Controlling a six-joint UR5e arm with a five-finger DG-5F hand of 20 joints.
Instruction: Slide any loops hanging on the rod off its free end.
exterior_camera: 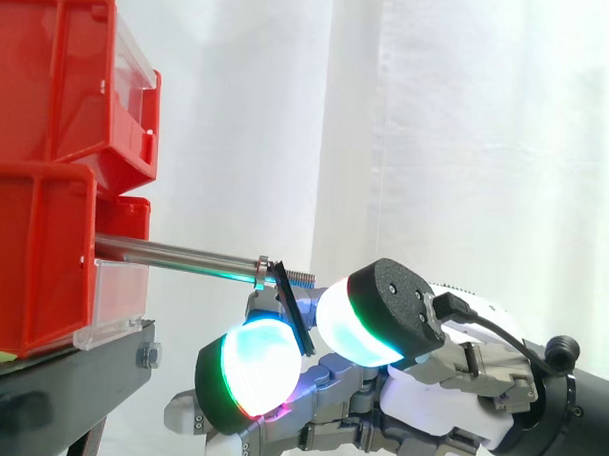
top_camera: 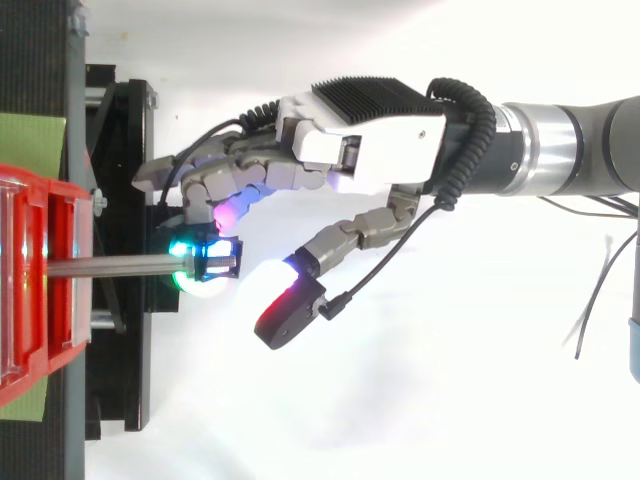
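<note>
White curtain backdrop. A black loop hangs near the free end of the rod, tilted outward, with the hand's curled fingers close by it and the thumb apart from it. Side view shows that tilt; top view shows the loop encircling the rod, which juts from the red bins.

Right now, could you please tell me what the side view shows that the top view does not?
Side view: the black loop hangs tilted on the rod, at its threaded free end, and the red bins are stacked. Top view: the arm's silver wrist, and the hand with its palm lying to one side of the rod's line. Both: the hand close by the loop at the rod's tip.
</note>
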